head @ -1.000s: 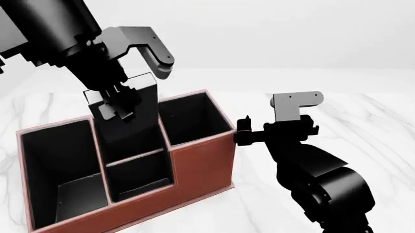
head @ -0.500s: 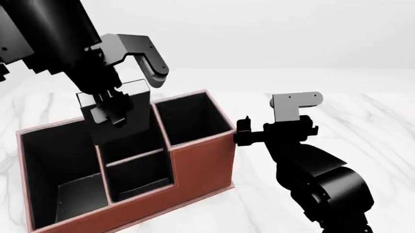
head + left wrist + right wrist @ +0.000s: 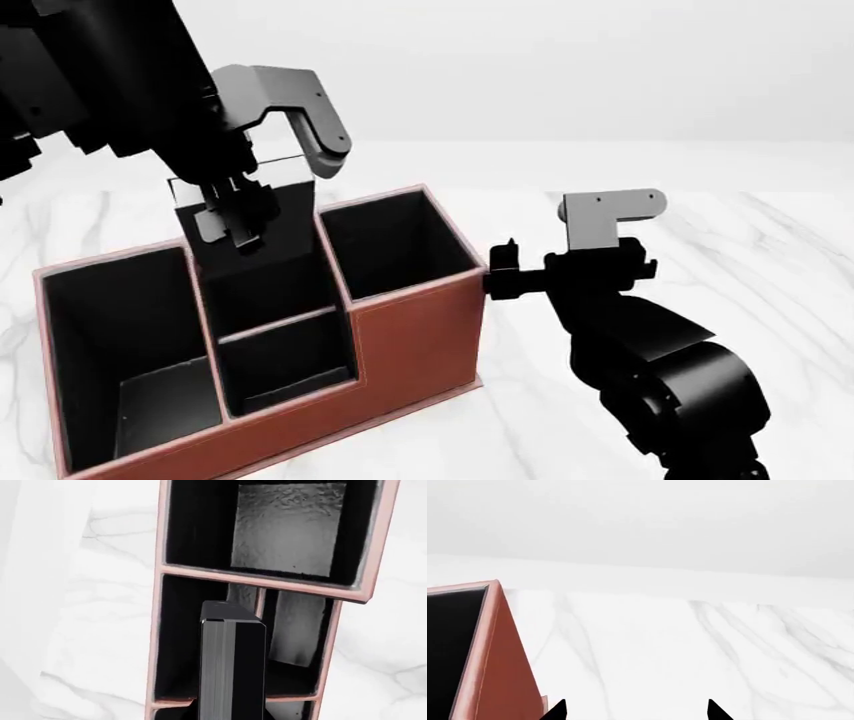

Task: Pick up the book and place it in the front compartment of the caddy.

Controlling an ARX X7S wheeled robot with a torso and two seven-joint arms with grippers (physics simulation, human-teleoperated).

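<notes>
Left claw (image 3: pixel 230 215) is pinching the book (image 3: pixel 232 670) above the caddy (image 3: pixel 414 330), needing lowering into the back middle compartment.

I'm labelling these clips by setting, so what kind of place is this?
Probably a bare simulated tabletop, not a real room: a white marble table under a blank pale backdrop, with only a leather-look caddy on it. The left end effector holds a black book above the caddy.
</notes>
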